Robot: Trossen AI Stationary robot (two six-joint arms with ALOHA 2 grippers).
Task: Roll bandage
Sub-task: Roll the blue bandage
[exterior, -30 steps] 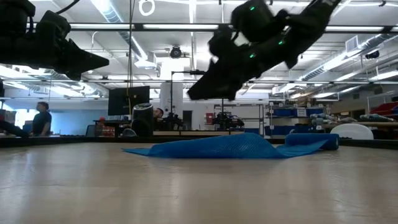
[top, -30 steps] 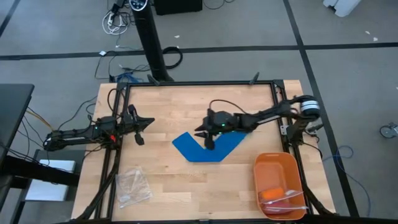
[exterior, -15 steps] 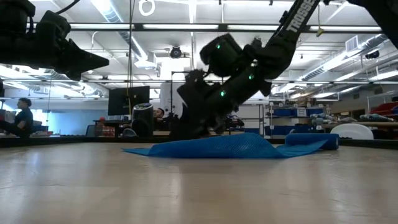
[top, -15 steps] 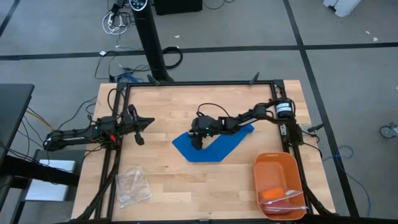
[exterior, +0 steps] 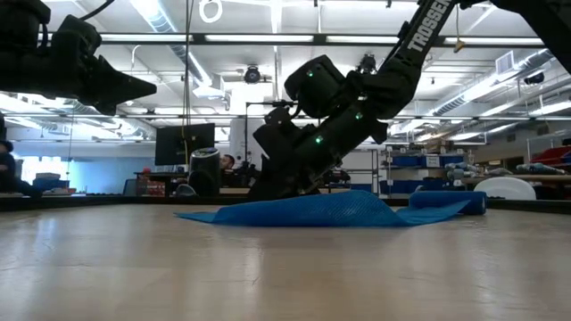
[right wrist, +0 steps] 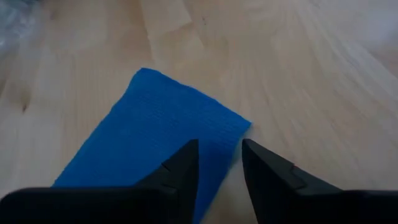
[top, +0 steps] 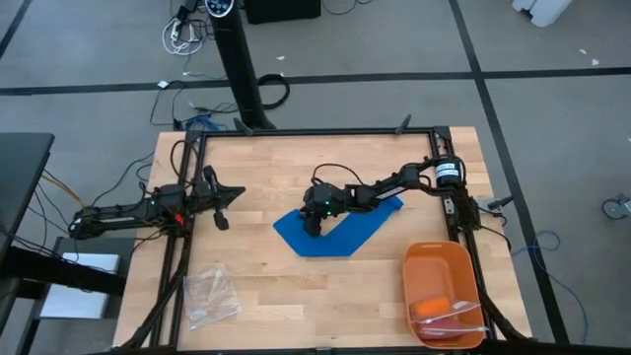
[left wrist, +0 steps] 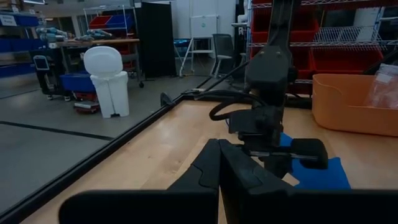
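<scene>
While the left gripper (top: 219, 203) waits over the table's (top: 266, 168) left side with its jaws together, the right gripper (top: 313, 223) is down at the middle of the table, on the bandage (top: 340, 235). From above, the bandage lies flat and unrolled as a bent blue strip in a V. One limb runs from the bend, a little to the front of the table's middle, up and to the left to a square end beside the right gripper. The other limb runs up and to the right toward the right arm's base and ends near the arm's forearm. So the strip has two long axes, both diagonal to the table's edges, meeting at the bend.

In the right wrist view the jaws stand a little apart, and the two fingers (right wrist: 181, 168) hang over the bandage's (right wrist: 155, 130) square end, one finger above the cloth and the other at its edge over bare wood. Whether they touch the cloth cannot be told there. In the low view the bandage (exterior: 330, 210) lies as a low blue ridge on the table (exterior: 268, 267), and the right gripper (exterior: 278, 185) reaches down to its left part.

An orange tray (top: 441, 286) sits at the table's front right corner, and a clear plastic bag (top: 211, 294) at the front left.
</scene>
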